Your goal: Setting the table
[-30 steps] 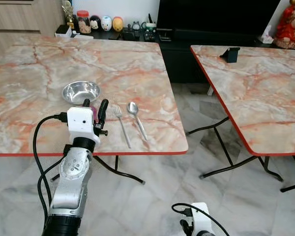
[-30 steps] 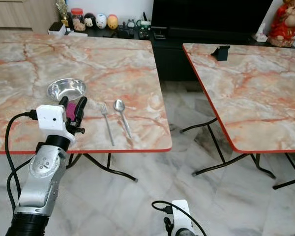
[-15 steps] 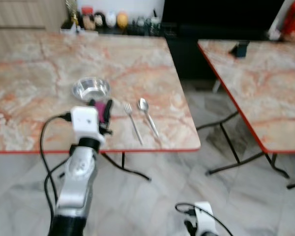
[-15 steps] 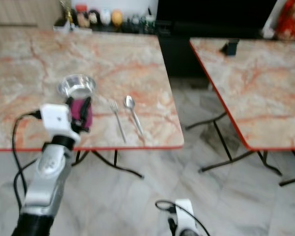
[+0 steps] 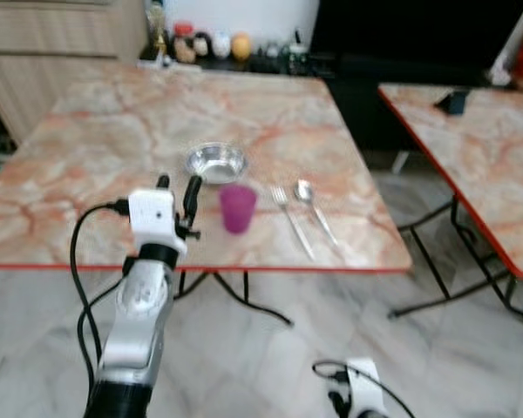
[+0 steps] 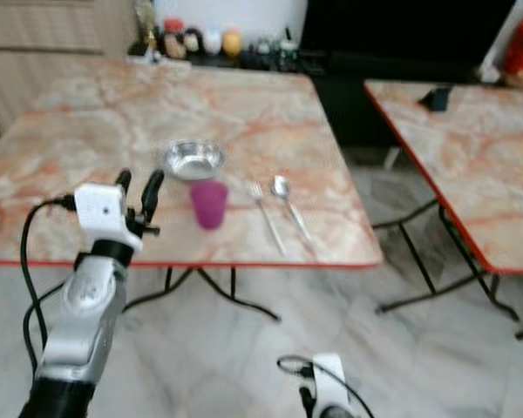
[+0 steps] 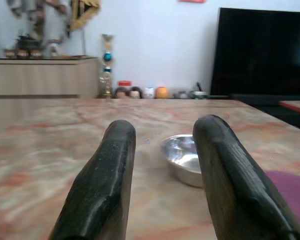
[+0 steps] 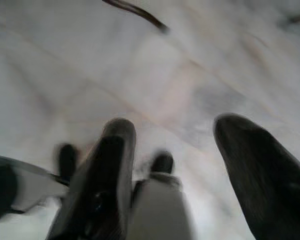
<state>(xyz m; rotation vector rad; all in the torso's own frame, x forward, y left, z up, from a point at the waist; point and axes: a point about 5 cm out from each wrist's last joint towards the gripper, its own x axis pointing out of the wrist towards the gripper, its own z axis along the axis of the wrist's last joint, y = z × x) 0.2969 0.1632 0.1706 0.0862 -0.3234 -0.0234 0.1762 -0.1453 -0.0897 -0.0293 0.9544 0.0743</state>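
Cup [image 5: 237, 208], purple and upright, stands on the surface [image 5: 96, 157] near its front edge, just in front of the steel bowl [image 5: 215, 163] and a little to the left of the fork [image 5: 292, 221] and spoon [image 5: 315, 209], which lie side by side. Your left tool [image 5: 176, 188] is beside the cup on its left, apart from it, with its two black fingers [image 7: 110, 185] spread and nothing between them; in the wrist view the bowl sits ahead between the fingers and the cup's rim shows at one edge. By the look of it the cup is placed, so the step in hand is to clear the arm away. Draw the left tool away to the left along the table's front edge, keeping the fingers spread and level, so that the near finger does not swing sideways into the cup and tip it. Your right tool [image 8: 190, 165] hangs low over the floor, fingers apart, idle. Leave it there.
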